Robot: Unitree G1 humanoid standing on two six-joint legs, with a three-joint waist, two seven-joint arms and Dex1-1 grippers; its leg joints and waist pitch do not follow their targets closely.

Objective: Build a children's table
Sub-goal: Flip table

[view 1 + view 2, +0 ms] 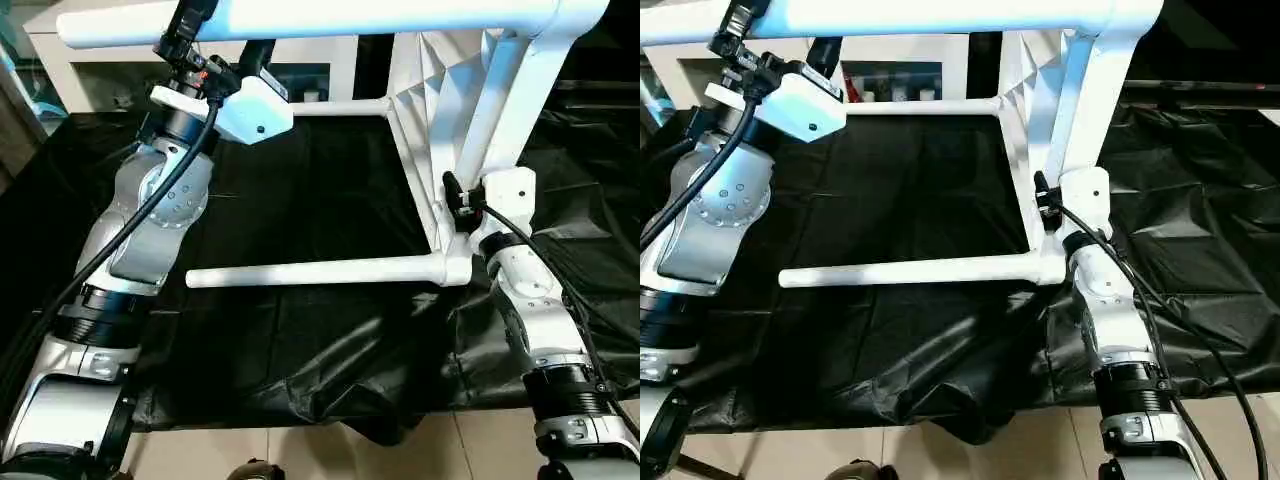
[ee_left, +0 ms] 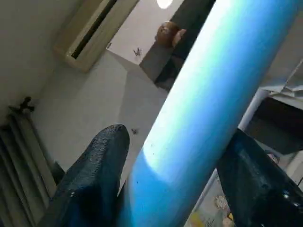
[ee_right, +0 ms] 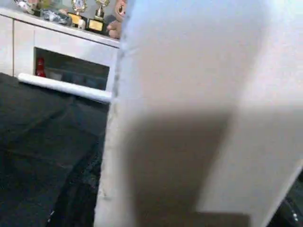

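Left claw (image 2: 175, 189) straddles the top leg (image 1: 300, 18) of the children's table (image 1: 440, 130), fingers not visibly clamped; right claw (image 1: 455, 205) grips its tabletop edge. 4 legs attached; table lies sideways on black sheet (image 1: 300, 340).

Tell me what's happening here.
A humanoid robot is handling a small white plastic children's table, which lies tipped on its side on a black sheet, its legs sticking out sideways. The left claw has its black fingers either side of the uppermost tubular leg. The right claw is at the tabletop's edge, near the lower corner.
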